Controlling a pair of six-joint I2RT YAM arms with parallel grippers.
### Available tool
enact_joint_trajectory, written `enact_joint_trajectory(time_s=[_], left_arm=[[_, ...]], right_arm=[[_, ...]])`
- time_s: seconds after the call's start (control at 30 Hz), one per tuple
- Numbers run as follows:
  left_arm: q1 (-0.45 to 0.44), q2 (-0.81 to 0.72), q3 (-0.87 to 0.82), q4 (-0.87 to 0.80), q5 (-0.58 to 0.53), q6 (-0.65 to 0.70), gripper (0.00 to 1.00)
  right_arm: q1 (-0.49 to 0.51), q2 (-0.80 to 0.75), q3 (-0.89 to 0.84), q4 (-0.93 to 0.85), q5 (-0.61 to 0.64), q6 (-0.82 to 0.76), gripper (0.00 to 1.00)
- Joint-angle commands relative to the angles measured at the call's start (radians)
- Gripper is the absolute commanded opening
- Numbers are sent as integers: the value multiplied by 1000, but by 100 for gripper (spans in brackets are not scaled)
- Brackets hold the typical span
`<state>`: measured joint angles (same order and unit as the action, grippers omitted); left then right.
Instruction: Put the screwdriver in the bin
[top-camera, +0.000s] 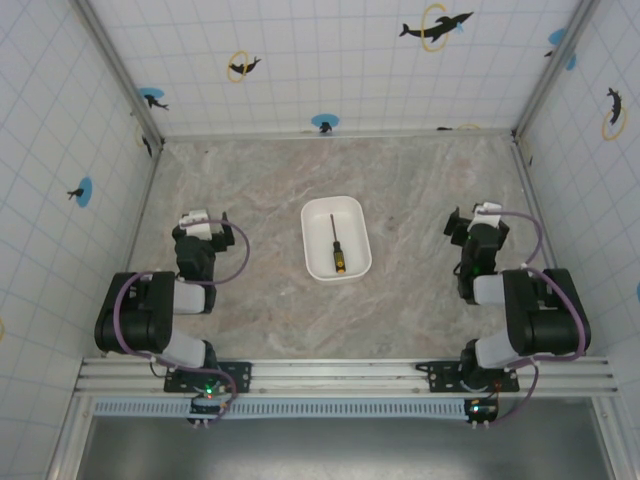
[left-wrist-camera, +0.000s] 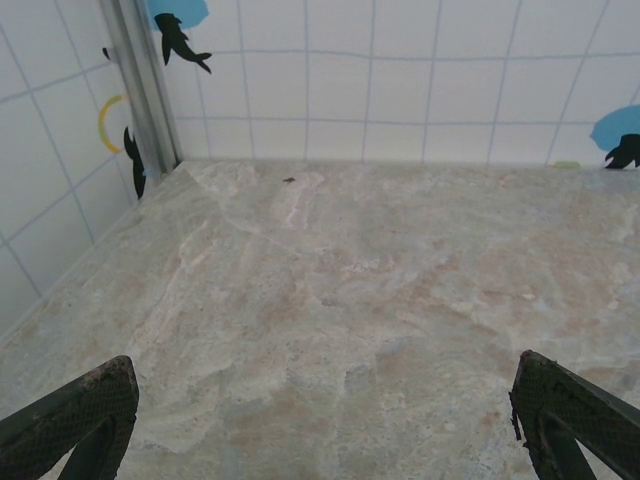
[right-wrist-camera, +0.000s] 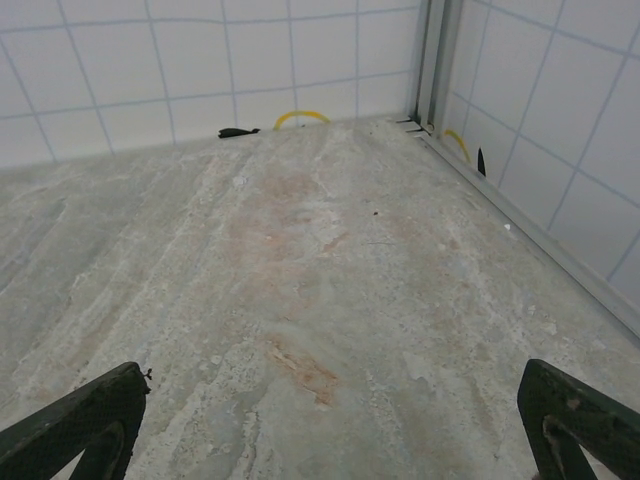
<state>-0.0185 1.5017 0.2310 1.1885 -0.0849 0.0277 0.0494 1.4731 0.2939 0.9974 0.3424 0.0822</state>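
Screwdriver (top-camera: 335, 243) is laid flat inside bin (top-camera: 308, 240); task is judged done. Left gripper (left-wrist-camera: 322, 400) and right gripper (right-wrist-camera: 330, 400) are spread wide, nothing held, parked well apart from bin.

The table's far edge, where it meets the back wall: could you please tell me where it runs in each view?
Top external: the far edge runs level across the upper third, beyond the bin.
Left wrist: the far edge crosses the upper third, rightward from the left corner post.
Right wrist: the far edge climbs rightward, high up, to the right corner post.
Shared landmark: the marbled tabletop below it.
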Motion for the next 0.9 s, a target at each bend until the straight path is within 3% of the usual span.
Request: enact_joint_trajectory(time_s=[0.0,0.87], left_arm=[[7,11,19,0,20,12,98],[8,12,18,2,19,14,98]], right_arm=[[-2,-2,21,4,-1,1,99],[3,-5,17,9,9,-4,99]])
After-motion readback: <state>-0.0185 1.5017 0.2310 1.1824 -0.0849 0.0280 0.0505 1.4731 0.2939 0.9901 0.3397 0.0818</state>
